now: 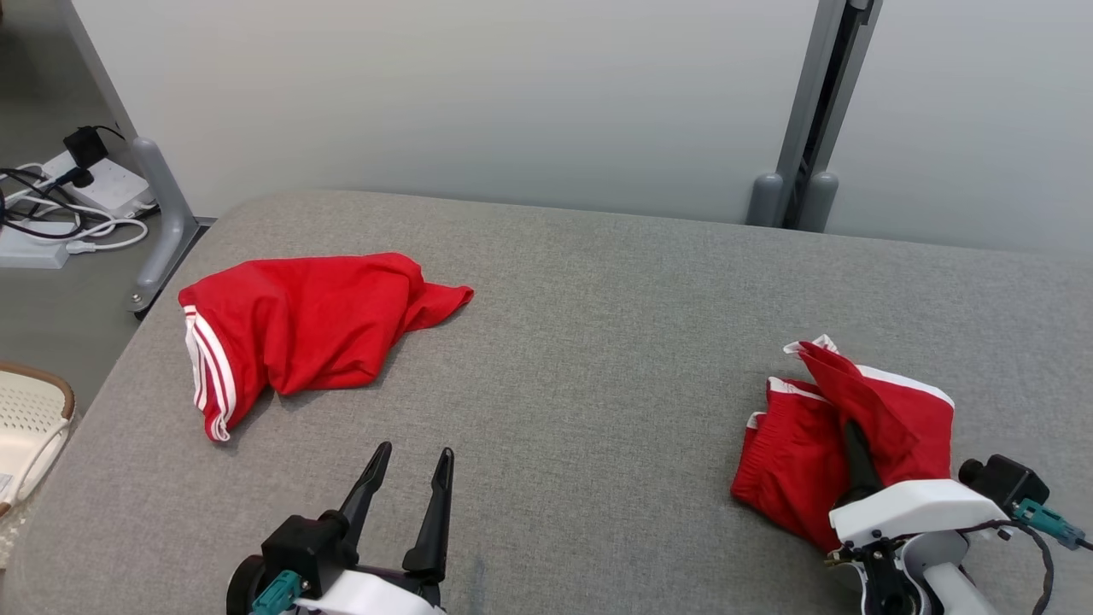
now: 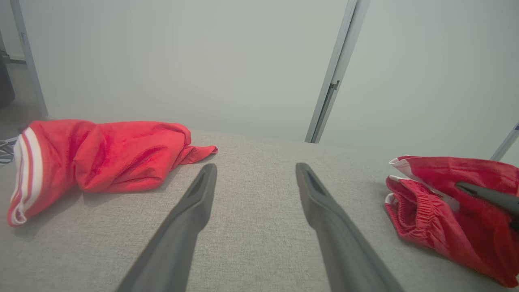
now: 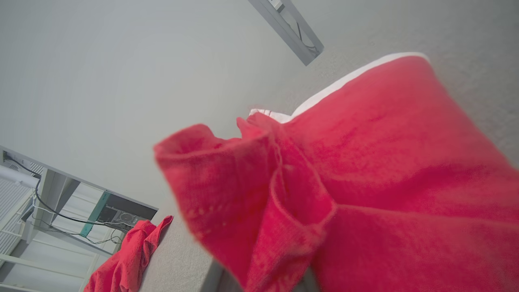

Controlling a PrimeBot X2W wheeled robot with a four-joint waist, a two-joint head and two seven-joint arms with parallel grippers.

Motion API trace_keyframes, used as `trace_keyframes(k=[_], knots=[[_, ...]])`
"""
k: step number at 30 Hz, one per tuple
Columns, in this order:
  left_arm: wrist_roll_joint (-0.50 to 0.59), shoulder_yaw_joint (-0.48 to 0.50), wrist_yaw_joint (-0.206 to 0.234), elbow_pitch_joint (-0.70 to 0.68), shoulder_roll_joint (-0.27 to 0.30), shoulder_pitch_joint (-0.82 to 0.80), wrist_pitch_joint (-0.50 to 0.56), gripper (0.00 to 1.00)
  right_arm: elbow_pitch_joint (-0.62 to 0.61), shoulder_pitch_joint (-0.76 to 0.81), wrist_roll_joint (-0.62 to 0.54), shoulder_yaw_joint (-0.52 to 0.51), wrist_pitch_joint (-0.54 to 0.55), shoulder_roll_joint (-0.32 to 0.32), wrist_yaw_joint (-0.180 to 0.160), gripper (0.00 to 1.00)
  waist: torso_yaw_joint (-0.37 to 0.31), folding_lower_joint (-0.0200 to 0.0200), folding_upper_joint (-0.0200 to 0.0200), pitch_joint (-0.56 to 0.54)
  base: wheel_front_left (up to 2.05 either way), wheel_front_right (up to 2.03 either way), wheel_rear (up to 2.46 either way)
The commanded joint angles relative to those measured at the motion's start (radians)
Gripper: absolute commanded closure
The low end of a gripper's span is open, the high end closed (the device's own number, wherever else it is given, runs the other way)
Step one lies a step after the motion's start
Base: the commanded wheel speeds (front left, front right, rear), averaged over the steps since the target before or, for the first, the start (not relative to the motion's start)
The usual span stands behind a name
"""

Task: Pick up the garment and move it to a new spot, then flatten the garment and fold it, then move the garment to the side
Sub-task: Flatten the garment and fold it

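Observation:
A crumpled red garment [image 1: 803, 444] with white trim lies at the right of the grey padded table [image 1: 598, 342]. My right gripper [image 1: 854, 431] is shut on a bunched fold of it, one dark finger showing against the cloth, tip pointing forward. The right wrist view has the same garment [image 3: 365, 182] draped over the fingers, hiding them. From the left wrist I see the garment [image 2: 438, 207] and that right finger [image 2: 486, 196] at the far right. My left gripper [image 1: 414, 451] stands open near the front edge, nothing between its fingers [image 2: 190, 202].
A second red garment with white stripes [image 1: 299, 329] lies bunched at the table's left. Beyond the left edge are a grey post foot [image 1: 162, 222], a power strip with cables [image 1: 85, 188] and a pale basket [image 1: 26, 427]. A pale partition wall [image 1: 512, 85] stands behind the table.

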Motion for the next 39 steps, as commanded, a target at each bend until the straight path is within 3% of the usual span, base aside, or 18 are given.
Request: trace_keyframes(k=[1, 13, 14, 30, 39], knots=[[0.005, 0.004, -0.004, 0.002, 0.005, 0.006, -0.003, 0.0, 0.0, 0.003, 0.009, 0.007, -0.004, -0.001, 0.0, 1.0, 0.005, 0.0, -0.0001, 0.002, 0.0, 0.0, 0.0], [-0.011, -0.006, -0.001, 0.009, 0.005, 0.015, -0.004, 0.0, 0.082, -0.016, 0.049, 0.158, 0.008, 0.0, 0.0, 0.98, 0.045, 0.0, -0.0001, 0.004, 0.0, 0.0, 0.0], [-0.013, -0.006, 0.0, 0.008, 0.005, 0.016, -0.004, 0.0, 0.089, -0.02, 0.05, 0.162, 0.006, -0.002, 0.0, 0.02, 0.047, 0.0, -0.0001, 0.004, 0.0, 0.0, 0.0], [-0.029, -0.014, 0.011, 0.004, 0.005, -0.002, -0.004, 0.0, 0.012, -0.023, 0.104, 0.355, 0.02, 0.007, 0.0, 0.0, 0.038, 0.0, -0.0001, 0.027, 0.0, 0.0, 0.0], [-0.027, -0.015, 0.008, 0.006, 0.005, -0.02, -0.003, 0.0, 0.03, -0.038, 0.171, 0.452, 0.021, 0.007, 0.0, 0.0, 0.039, 0.0, -0.0001, 0.048, 0.0, 0.0, 0.0]])
